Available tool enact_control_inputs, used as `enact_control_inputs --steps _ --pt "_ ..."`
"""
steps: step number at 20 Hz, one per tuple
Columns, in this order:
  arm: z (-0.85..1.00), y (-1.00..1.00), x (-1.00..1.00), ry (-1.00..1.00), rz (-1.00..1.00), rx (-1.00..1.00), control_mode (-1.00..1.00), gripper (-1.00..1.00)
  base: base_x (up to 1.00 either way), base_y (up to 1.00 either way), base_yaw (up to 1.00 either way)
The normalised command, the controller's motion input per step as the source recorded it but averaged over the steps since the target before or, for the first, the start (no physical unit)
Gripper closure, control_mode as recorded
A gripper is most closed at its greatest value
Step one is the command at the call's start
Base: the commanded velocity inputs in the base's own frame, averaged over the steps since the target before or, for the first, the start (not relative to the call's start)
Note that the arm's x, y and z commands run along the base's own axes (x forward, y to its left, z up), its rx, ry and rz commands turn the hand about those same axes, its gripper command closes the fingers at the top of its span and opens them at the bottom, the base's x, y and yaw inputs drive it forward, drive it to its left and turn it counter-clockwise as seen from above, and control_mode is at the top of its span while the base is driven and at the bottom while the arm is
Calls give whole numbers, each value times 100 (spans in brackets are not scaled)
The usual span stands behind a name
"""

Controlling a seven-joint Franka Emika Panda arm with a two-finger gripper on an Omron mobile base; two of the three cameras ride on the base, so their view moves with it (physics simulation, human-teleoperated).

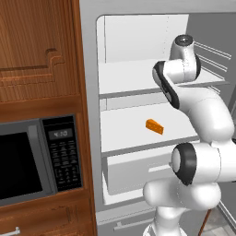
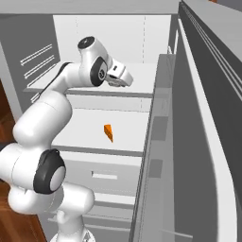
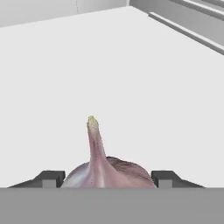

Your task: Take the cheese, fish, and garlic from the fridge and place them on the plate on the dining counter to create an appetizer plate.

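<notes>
The garlic (image 3: 105,168) is a pinkish-grey bulb with a tall stem tipped yellow-green, sitting right between the claw's (image 3: 107,178) two dark fingertips, which flank it closely; whether they press it I cannot tell. Beyond lies the fridge's (image 1: 138,73) white upper shelf. The orange cheese (image 1: 154,126) rests one shelf below.

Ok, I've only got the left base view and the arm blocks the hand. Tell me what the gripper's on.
Observer: In the hand view, the garlic sits between the gripper's finger tips.
Operator: Confirm it's clamped.
Observer: Can't tell; the tips flank the bulb closely on both sides.
Operator: Give me the shelf.
Observer: In the right base view, the gripper reaches over the upper shelf, one level above the cheese.
</notes>
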Motion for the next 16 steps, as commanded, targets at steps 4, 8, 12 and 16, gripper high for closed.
enact_control_inputs --steps 4,8,12,16 --pt "-81 0 -4 0 0 0 -100 100 0 0 0" --pt "-64 0 -90 -6 1 0 -100 100 0 0 0" --pt "-11 0 -100 -26 6 0 -100 100 0 0 0" --pt "4 7 -100 -21 8 0 -100 100 0 0 0"
